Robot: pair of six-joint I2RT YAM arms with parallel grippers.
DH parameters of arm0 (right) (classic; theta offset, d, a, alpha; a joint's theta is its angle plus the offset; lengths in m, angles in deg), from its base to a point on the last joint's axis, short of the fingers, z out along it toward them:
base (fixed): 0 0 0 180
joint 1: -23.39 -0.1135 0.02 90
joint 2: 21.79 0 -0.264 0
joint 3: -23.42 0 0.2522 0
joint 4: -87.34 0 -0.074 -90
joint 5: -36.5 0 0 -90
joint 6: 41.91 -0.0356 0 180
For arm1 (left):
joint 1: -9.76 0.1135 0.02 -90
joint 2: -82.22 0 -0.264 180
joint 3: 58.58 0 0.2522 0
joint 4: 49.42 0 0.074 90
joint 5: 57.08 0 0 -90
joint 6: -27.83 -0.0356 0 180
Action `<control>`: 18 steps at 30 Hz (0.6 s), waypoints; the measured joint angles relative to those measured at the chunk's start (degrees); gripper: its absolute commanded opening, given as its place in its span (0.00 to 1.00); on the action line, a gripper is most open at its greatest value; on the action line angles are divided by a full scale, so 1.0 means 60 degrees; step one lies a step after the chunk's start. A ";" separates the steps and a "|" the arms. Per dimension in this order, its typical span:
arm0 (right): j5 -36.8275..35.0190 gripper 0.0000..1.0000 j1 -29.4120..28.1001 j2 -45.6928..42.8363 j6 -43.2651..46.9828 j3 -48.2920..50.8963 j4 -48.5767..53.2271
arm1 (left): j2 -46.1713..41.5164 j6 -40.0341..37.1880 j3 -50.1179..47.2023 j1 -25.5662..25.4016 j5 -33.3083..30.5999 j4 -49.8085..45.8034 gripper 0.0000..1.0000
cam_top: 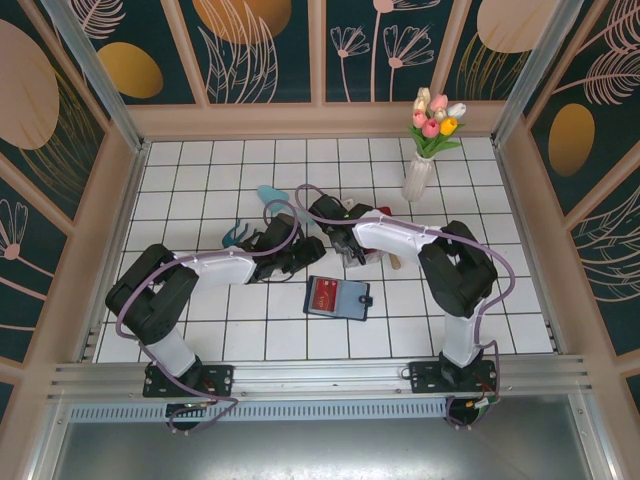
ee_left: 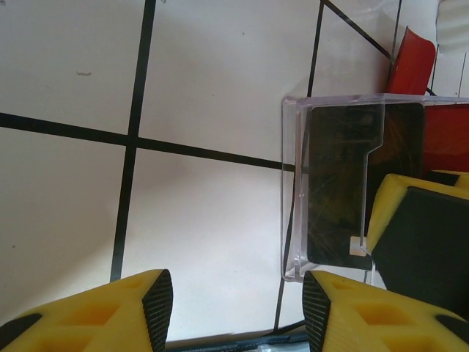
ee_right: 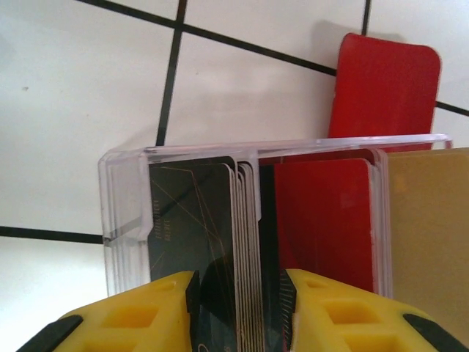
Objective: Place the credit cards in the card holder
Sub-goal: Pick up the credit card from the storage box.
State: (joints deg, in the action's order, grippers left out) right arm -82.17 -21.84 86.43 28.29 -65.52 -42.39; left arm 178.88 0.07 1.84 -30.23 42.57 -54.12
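The navy card holder (cam_top: 337, 297) lies open on the tiles in front of both grippers, with a red card in it; its edge (ee_left: 242, 343) shows under my left fingers. A black credit card (ee_right: 194, 220) and a red one (ee_right: 322, 220) stand in a clear slotted rack (ee_right: 124, 213). My right gripper (ee_right: 238, 308) is open, its jaws astride the black card and the thin white edges of a stack of cards. My left gripper (ee_left: 236, 301) is open over bare tile, its right fingertip (ee_left: 316, 301) at the rack's near corner (ee_left: 293, 271).
A red toy shovel (ee_right: 385, 88) lies flat just behind the rack. A vase of tulips (cam_top: 425, 150) stands at the back right, and teal toys (cam_top: 270, 195) lie behind my left arm. Low walls ring the white tiled table (cam_top: 200, 170).
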 measured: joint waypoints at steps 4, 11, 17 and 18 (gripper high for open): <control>-0.0262 0.28 -0.0004 -0.0004 0.0022 -0.0073 0.0007 | 0.0000 0.0000 0.0000 0.0007 0.0000 0.0029 0.53; -0.0404 0.24 -0.0025 -0.0011 0.0069 -0.0073 0.0051 | 0.0000 0.0004 0.0000 0.0007 0.0007 0.0033 0.52; -0.0397 0.14 -0.0044 -0.0146 0.0080 -0.0073 0.0069 | 0.0000 0.0004 0.0000 0.0007 0.0055 0.0033 0.52; -0.0397 0.13 -0.0044 -0.0175 0.0080 -0.0073 0.0073 | 0.0000 0.0004 0.0000 0.0007 0.0062 0.0033 0.52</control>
State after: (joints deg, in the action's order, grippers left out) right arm -84.55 -22.11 85.38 28.78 -65.96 -41.95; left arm 178.88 0.09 1.84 -30.18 42.95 -53.93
